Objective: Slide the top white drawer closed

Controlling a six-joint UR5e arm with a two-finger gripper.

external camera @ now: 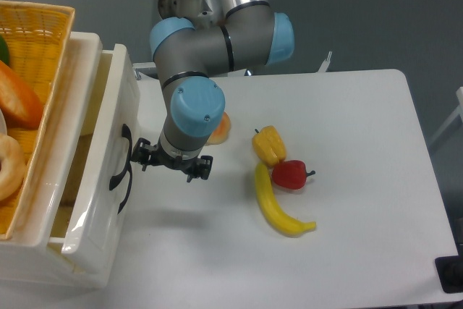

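Item: top white drawer (pixel 98 171), pulled out, not yet closed; its black handle (pixel 123 168) sits just left of my gripper (pixel 172 162). Gripper: fingers open. Remaining: the whole push. To my right: banana (pixel 278 204), red pepper (pixel 289 174), yellow pepper (pixel 268 145). Far left: wicker basket (pixel 43 34). Nothing between me and the drawer.
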